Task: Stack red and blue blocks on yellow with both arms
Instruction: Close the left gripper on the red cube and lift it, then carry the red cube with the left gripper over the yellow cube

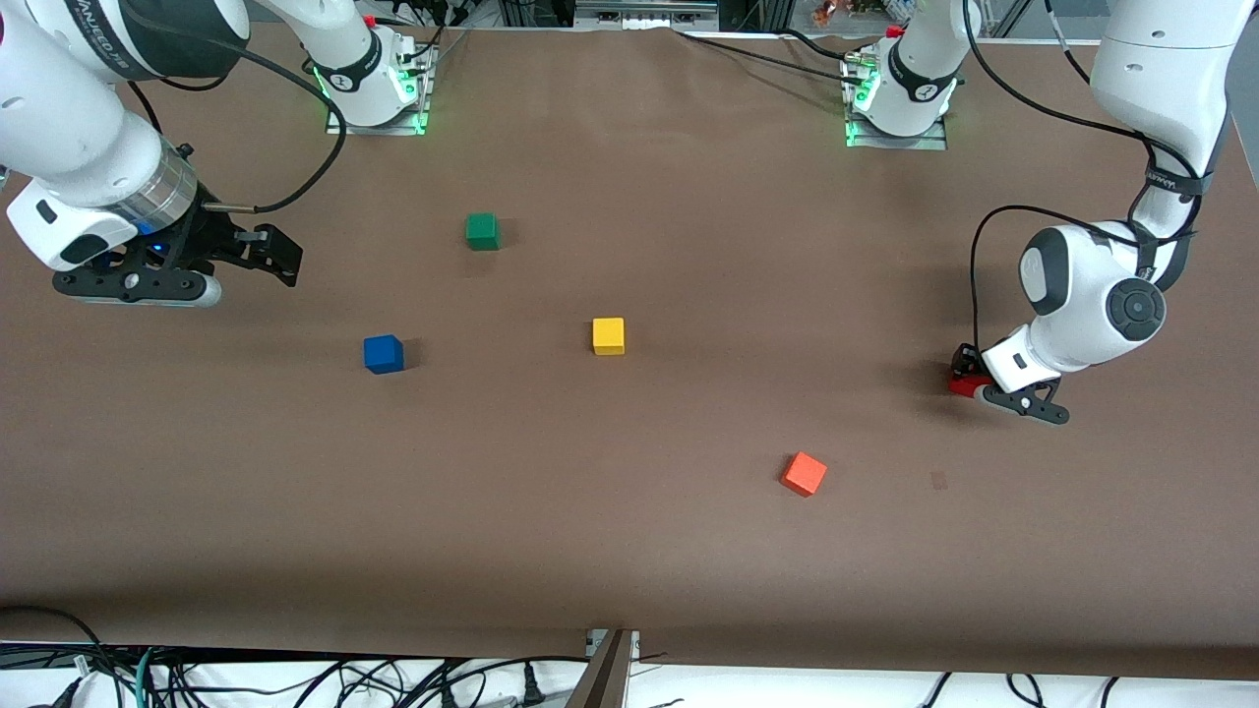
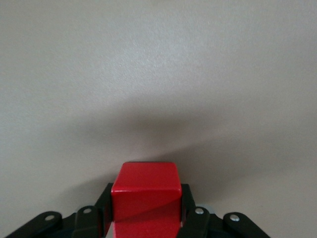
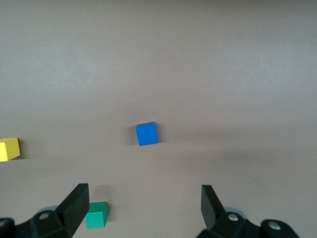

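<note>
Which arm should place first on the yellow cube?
Left, probably. The left gripper is already shut on the red block at the table. The right gripper hangs open above the blue block, nothing held. The yellow cube is bare.

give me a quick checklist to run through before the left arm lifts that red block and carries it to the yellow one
1. Left end effector shut on the red block: ok.
2. Block sits square between the fingers: ok, going by the left wrist view.
3. Yellow block has nothing on top: ok.
4. Orange block lies nearer the front camera than a straight path to yellow: ok.
5. Right end effector open, up above the table near the blue block, away from yellow: ok.
6. Grip firm enough to lift: cannot tell.
</note>
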Controlling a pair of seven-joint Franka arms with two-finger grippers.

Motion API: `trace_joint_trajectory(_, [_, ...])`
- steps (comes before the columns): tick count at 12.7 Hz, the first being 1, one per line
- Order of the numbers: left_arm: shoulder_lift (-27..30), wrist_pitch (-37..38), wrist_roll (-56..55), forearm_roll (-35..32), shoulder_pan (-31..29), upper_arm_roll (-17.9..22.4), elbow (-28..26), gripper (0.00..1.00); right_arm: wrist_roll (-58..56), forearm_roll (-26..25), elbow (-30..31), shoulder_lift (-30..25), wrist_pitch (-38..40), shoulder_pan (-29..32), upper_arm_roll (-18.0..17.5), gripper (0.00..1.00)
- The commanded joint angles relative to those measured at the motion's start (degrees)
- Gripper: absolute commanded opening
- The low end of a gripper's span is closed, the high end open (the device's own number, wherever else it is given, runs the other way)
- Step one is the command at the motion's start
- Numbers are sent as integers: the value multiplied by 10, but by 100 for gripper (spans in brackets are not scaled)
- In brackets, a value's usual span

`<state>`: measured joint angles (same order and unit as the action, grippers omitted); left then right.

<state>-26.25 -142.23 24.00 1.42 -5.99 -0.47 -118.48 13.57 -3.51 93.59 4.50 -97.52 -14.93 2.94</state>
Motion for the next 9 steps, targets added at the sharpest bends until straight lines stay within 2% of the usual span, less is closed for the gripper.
trace_joint_trajectory(1, [34,42,2,7,5,-12,26,0,3,0,-3,-4,8,3,-2,100])
trace_joint_trajectory(4, [42,133,-48,9,5,-69,106,0,3,0,-3,-4,8,3,-2,100])
trace_joint_trajectory(6, [37,179,-133,9,7,-109,154,0,3,0,-3,-3,7,3,-2,100])
trace_joint_trajectory(8, [36,188,-233,5,50,-128,176,0,3,0,-3,-3,7,3,-2,100])
trace_joint_trajectory(9, [33,189,-298,2,99,-125,183,0,3,0,-3,-4,8,3,-2,100])
